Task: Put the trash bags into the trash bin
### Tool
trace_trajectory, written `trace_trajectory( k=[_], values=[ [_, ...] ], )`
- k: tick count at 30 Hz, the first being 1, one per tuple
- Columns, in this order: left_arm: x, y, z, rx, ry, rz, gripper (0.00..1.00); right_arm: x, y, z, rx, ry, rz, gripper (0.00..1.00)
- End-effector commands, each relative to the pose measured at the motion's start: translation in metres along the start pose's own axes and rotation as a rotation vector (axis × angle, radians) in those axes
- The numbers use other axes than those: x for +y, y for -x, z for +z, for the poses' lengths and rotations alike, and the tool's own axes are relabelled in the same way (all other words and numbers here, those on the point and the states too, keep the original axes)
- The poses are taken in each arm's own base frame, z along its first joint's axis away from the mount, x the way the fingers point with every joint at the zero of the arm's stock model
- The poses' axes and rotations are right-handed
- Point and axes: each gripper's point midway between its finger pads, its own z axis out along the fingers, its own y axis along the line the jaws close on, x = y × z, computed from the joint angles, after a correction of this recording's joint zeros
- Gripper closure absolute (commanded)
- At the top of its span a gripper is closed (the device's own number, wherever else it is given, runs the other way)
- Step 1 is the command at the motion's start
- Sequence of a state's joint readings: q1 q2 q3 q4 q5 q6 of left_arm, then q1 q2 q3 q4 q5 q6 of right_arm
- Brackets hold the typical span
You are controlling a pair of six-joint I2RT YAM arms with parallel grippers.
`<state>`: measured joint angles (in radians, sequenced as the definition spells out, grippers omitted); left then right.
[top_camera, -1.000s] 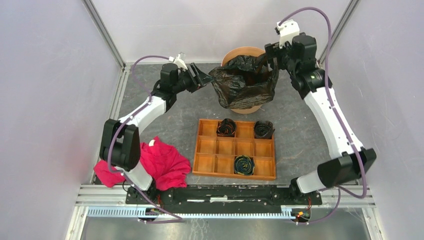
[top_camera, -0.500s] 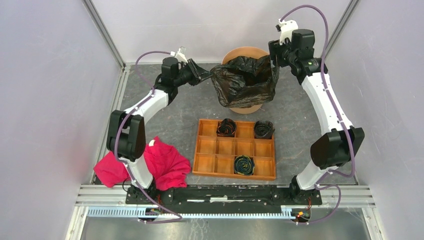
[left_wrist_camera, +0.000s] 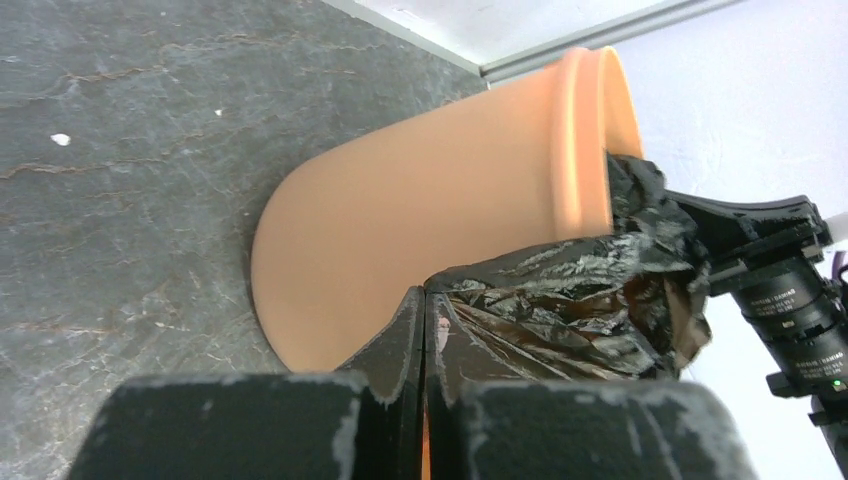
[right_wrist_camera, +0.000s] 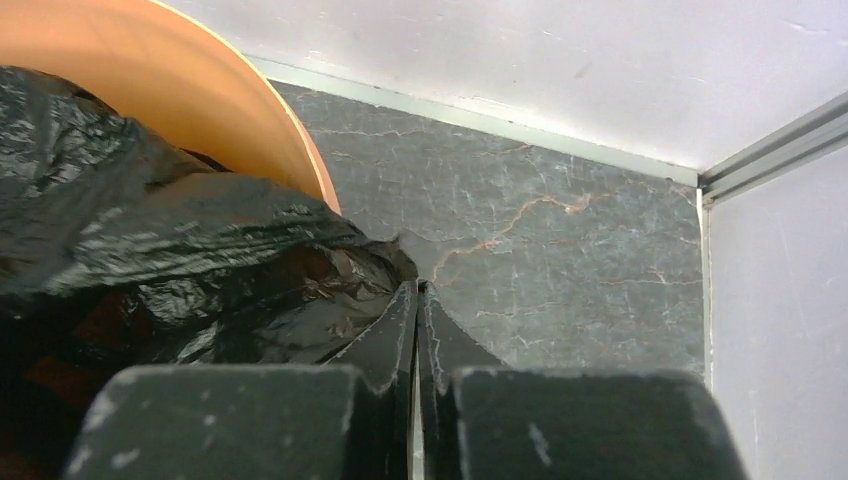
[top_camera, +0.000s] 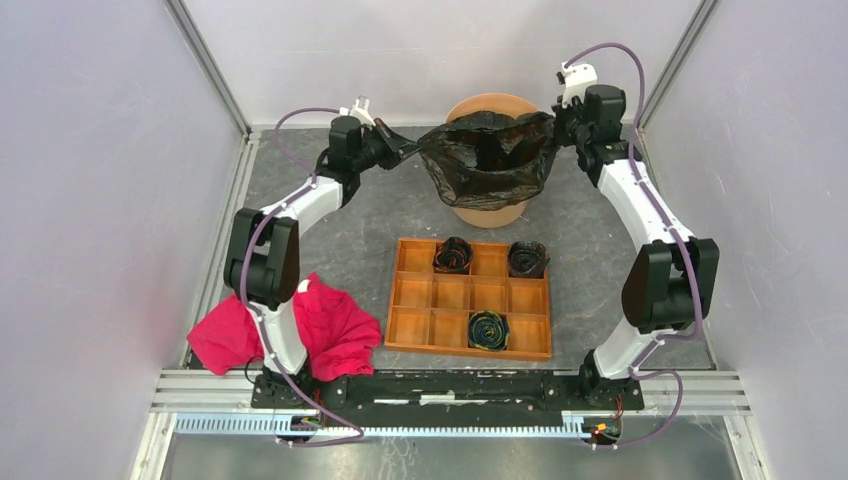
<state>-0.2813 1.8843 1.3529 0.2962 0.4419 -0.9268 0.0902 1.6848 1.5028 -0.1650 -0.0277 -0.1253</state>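
The black, wrinkly trash bag (top_camera: pixel 490 160) hangs stretched over the front of the round orange trash bin (top_camera: pixel 487 213) at the back of the table. My left gripper (top_camera: pixel 412 152) is shut on the bag's left edge. My right gripper (top_camera: pixel 553 133) is shut on its right edge, beside the bin's rim. In the left wrist view the closed gripper (left_wrist_camera: pixel 424 296) pinches the bag (left_wrist_camera: pixel 580 300) in front of the bin's side (left_wrist_camera: pixel 430 190). In the right wrist view the shut gripper (right_wrist_camera: pixel 417 288) holds the bag (right_wrist_camera: pixel 180 260) next to the bin's rim (right_wrist_camera: pixel 230 80).
A flat wooden tray (top_camera: pixel 430 325) of square compartments lies in front of the bin, holding three dark rolls (top_camera: pixel 453 255). A red-pink cloth (top_camera: pixel 330 325) lies at the near left by the left arm's base. Walls close in the back and both sides.
Both grippers went from open to shut on the bag's edges. The right gripper moved down, and the bag's mouth is now pulled wider across the bin.
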Motion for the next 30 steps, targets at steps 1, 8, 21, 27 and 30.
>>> trace_trajectory(
  k=[1, 8, 21, 27, 30],
  values=[
    [0.004, 0.015, 0.015, -0.067, -0.006, -0.018, 0.98, -0.004, 0.041, 0.008, -0.196, -0.003, -0.042, 1.00],
    [0.013, 0.002, 0.034, -0.038, -0.018, -0.069, 0.98, 0.004, 0.013, 0.018, -0.199, 0.007, 0.005, 0.89],
    [0.000, -0.014, 0.032, -0.003, -0.042, -0.098, 0.98, -0.044, 0.050, -0.075, -0.046, -0.169, 0.067, 0.19],
    [-0.002, -0.015, 0.027, 0.005, -0.028, -0.108, 0.98, 0.011, 0.029, -0.086, -0.066, 0.157, 0.250, 0.02],
    [-0.003, -0.017, 0.024, 0.014, -0.023, -0.105, 0.98, 0.041, 0.021, -0.091, -0.088, 0.310, 0.311, 0.02]
  ],
)
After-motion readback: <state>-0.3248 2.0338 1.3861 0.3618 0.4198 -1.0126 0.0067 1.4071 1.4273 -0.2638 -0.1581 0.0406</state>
